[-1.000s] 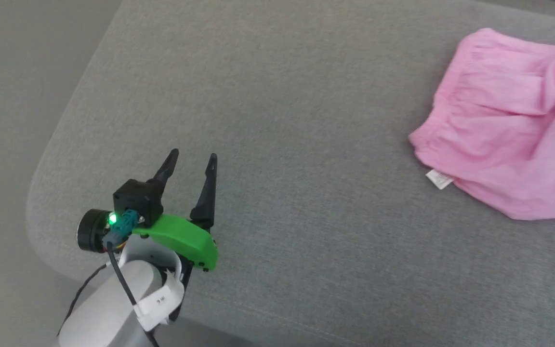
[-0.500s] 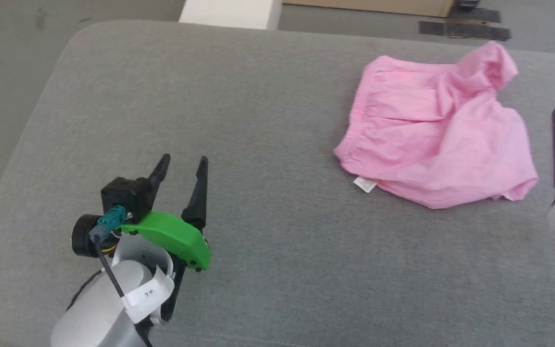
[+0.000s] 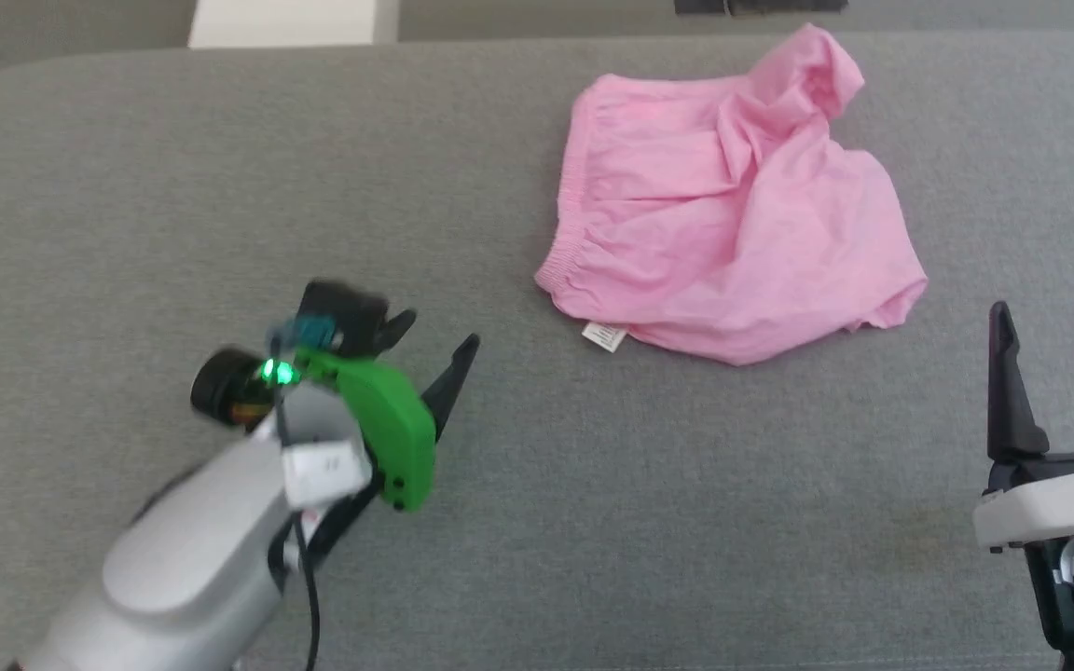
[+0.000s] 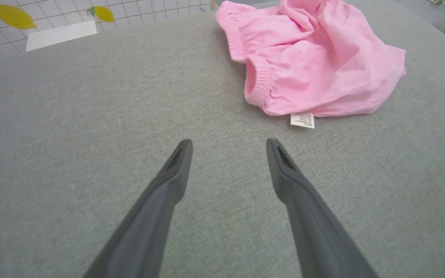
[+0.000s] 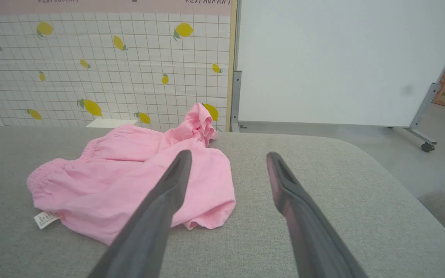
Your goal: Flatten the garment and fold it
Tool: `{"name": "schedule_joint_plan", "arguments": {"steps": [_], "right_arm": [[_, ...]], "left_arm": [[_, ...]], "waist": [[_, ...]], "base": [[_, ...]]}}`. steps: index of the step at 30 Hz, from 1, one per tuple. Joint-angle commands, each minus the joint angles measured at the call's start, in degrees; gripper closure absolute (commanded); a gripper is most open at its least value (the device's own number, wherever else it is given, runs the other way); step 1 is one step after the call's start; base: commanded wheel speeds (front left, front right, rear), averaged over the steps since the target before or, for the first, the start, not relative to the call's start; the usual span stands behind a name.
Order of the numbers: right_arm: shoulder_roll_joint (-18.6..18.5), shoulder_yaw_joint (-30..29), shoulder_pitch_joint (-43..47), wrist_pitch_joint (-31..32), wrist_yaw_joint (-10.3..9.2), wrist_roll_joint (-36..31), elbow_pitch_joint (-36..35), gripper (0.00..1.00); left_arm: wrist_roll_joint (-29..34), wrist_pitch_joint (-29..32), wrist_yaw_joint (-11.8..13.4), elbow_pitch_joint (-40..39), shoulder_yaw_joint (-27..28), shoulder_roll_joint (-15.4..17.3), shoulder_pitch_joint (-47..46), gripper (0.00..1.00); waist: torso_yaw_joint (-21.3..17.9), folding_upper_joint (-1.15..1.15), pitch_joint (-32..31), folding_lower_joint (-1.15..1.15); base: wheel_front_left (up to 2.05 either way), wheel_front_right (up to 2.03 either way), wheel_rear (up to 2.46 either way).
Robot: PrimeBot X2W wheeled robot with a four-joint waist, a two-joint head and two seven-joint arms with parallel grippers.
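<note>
The pink shorts (image 3: 723, 224) lie crumpled on the grey cushion, gathered waistband (image 3: 563, 252) to the left and a bunched-up corner (image 3: 817, 65) at the far side. A small white care label (image 3: 604, 335) sticks out at the near edge. My left gripper (image 3: 434, 337) hovers open to the lower left of the label, apart from the cloth, fingers angled toward it. My right gripper (image 3: 1048, 319) stands open at the lower right, just short of the garment's near right corner (image 3: 905, 294). The shorts (image 4: 303, 61) and label (image 4: 302, 119) also show in the left wrist view, and the shorts (image 5: 129, 181) in the right wrist one.
The grey cushion (image 3: 220, 186) has a rounded far left corner. Beyond it are floor, a white block (image 3: 285, 23) and a lemon-patterned wall (image 5: 91, 65) with a white panel (image 5: 342, 58) on a wheeled stand.
The camera has swung right, so the shorts sit nearer the middle and my right gripper has come into view. My left gripper has moved forward and turned toward the garment.
</note>
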Motion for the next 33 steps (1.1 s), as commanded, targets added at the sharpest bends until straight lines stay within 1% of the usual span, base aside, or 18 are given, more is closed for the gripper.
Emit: {"name": "schedule_joint_plan", "arguments": {"steps": [1, 2, 6, 10, 13, 15, 17, 21, 22, 23, 24, 28, 33], "right_arm": [[0.43, -0.14, 0.33, 0.3, -0.09, -0.38, -1.08, 0.0], [0.59, -0.18, 0.17, 0.39, -0.09, -0.43, -1.72, 0.0], [1.1, -0.59, -0.66, 0.27, -0.09, -0.42, -3.26, 0.0], [1.87, -0.54, -1.56, -0.23, -0.09, -0.37, -3.79, 0.0], [2.35, -0.06, -1.98, -0.87, -0.09, -0.47, -3.21, 0.0], [2.59, -0.09, -2.11, -1.3, -0.09, -0.49, -2.74, 0.0], [2.82, -0.22, -2.27, -1.9, -0.09, -0.58, -1.97, 0.0], [2.96, -0.3, -2.55, -2.6, -0.09, -0.65, -1.24, 0.0], [2.98, -0.32, -2.65, -2.69, -0.09, -0.64, -1.08, 0.0], [2.99, -0.37, -2.79, -2.76, -0.09, -0.41, -0.82, 0.0], [3.0, -0.45, -2.9, -2.79, -0.09, -0.22, -0.61, 0.0], [3.01, -0.62, -3.02, -2.71, -0.09, -0.08, 0.48, 0.0], [3.02, -0.77, -2.36, -1.83, -0.09, -0.9, 1.37, 0.0]], "left_arm": [[-0.44, 2.54, -1.54, 0.61, -0.5, 0.4, -3.3, 0.0], [-0.78, 4.46, -2.62, 1.0, -0.63, 0.24, -5.58, 0.0], [-3.11, 11.28, -4.93, 3.13, -0.15, -1.08, -13.19, 0.0], [-7.03, 21.35, -7.42, 6.52, -0.53, -2.06, -19.89, 0.0], [-9.11, 27.69, -8.91, 8.55, -1.25, -1.93, -23.14, 0.0], [-9.85, 29.48, -9.39, 9.3, -1.25, -2.08, -24.62, 0.0], [-9.61, 29.91, -9.77, 10.37, -1.38, -2.23, -25.99, 0.0], [-8.59, 29.94, -9.38, 12.65, -2.06, -2.26, -26.36, 0.0], [-8.79, 30.15, -9.43, 13.11, -2.17, -2.28, -26.14, 0.62], [-9.01, 30.14, -9.68, 13.31, -2.26, -2.25, -25.89, 1.0], [-9.02, 29.79, -9.72, 13.38, -2.19, -2.18, -25.73, 1.0], [-7.19, 24.63, -8.36, 12.98, -1.3, -1.85, -24.58, 1.0], [-7.23, 19.44, -6.53, 8.36, -0.18, -1.26, -20.02, 1.0]], "waist": [[-3.58, 0.0, 4.65, 0.0], [-4.1, 0.0, 5.57, 0.0], [-5.91, 0.0, 8.71, 0.0], [-7.98, 0.0, 11.46, 0.0], [-9.45, 0.0, 12.82, 0.0], [-10.12, 0.0, 13.53, 0.0], [-10.8, 0.0, 14.32, 0.0], [-11.1, 0.0, 14.99, 0.0], [-11.08, 0.0, 15.05, 0.0], [-10.96, 0.0, 15.08, 0.0], [-10.76, 0.0, 15.04, 0.0], [-9.17, 0.0, 13.5, 0.0], [-6.2, 0.0, 9.4, 0.0]], "base": [[0.0, 0.0, 0.0], [0.0, 0.0, 0.0], [0.0, 0.0, 0.0], [0.0, 0.0, 0.0], [0.0, 0.0, 0.0], [0.0, 0.0, 0.0], [0.0, 0.0, 0.0], [0.0, 0.0, 0.0], [0.0, 0.0, 0.0], [0.0, 0.0, 0.0], [0.0, 0.0, 0.0], [0.0, 0.0, 0.0], [0.0, 0.0, 0.0]]}}
